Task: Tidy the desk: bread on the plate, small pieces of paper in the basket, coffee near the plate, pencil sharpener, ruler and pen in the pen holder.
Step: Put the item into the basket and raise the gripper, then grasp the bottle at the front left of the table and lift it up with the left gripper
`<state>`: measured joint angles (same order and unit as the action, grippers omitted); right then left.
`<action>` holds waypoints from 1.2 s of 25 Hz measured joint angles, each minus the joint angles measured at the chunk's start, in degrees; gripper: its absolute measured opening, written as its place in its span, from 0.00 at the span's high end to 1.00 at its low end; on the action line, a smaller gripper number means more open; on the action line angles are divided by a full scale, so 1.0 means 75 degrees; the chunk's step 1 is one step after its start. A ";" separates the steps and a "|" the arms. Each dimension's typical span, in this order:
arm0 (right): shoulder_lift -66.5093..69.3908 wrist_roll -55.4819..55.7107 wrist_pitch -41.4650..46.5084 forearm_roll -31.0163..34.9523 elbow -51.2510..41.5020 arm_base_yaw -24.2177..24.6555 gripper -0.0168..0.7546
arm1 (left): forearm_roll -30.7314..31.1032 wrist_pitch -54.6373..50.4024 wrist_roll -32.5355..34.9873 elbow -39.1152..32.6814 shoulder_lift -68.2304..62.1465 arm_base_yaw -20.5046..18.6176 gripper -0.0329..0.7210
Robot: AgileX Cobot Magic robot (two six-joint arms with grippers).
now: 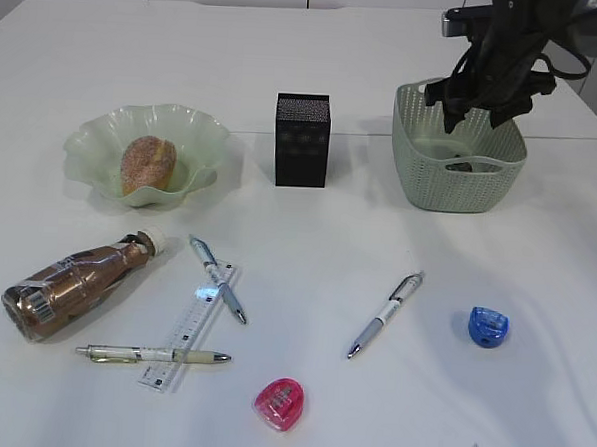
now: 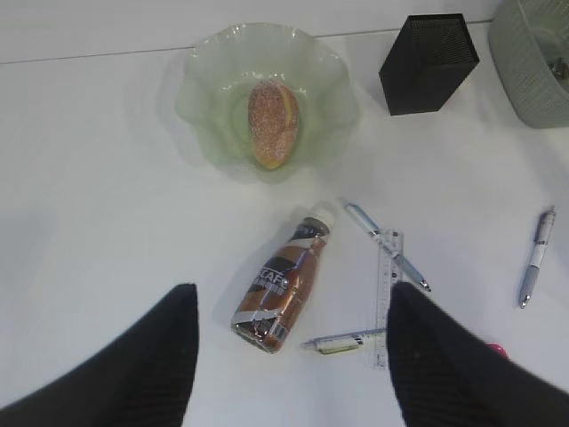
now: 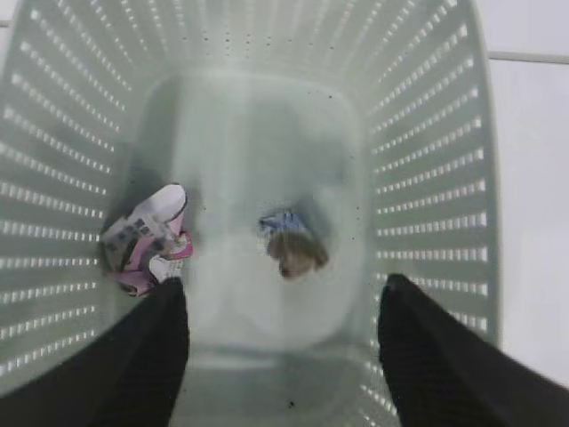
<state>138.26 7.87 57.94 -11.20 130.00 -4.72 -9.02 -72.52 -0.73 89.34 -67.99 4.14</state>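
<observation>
My right gripper point(image 3: 283, 285) hangs open above the inside of the sage-green basket point(image 3: 427, 160), nothing between its fingers. Two crumpled pieces of paper lie on the basket floor, one pink and white point(image 3: 147, 242), one blue and brown point(image 3: 292, 242). In the exterior view that arm point(image 1: 481, 93) hangs over the basket point(image 1: 451, 186). My left gripper point(image 2: 289, 298) stands open high above the coffee bottle point(image 2: 284, 285), which lies on its side. The bread point(image 1: 148, 164) sits in the ruffled green plate point(image 1: 93, 133). The clear ruler point(image 1: 188, 328) lies under two pens point(image 1: 218, 279) point(image 1: 151, 354). The black pen holder point(image 1: 302, 141) stands mid-desk.
A third pen point(image 1: 386, 314) lies right of centre. A pink sharpener point(image 1: 279, 403) sits near the front edge and a blue one point(image 1: 488, 327) front right. A seam crosses the white desk point(image 1: 307, 244) behind the pen holder.
</observation>
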 joint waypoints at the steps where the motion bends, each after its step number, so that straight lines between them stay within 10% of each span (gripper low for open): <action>1: 0.0000 0.0000 0.0025 0.0000 0.0000 0.0000 0.29 | 0.0077 0.0000 0.0000 0.0000 0.0000 0.0000 0.34; 18: -0.2248 0.0000 0.1788 0.1033 -0.0019 0.0000 0.27 | 0.0642 0.0013 0.0630 0.0000 -0.1479 0.0891 0.17; 30: -0.4553 -0.0126 0.1845 0.1636 -0.2144 0.0000 0.27 | 0.1134 0.0150 0.0850 0.0000 -0.3678 0.1096 0.16</action>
<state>104.11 6.93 71.78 1.07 113.91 -4.72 -0.52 -71.40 5.64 89.34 -95.57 12.36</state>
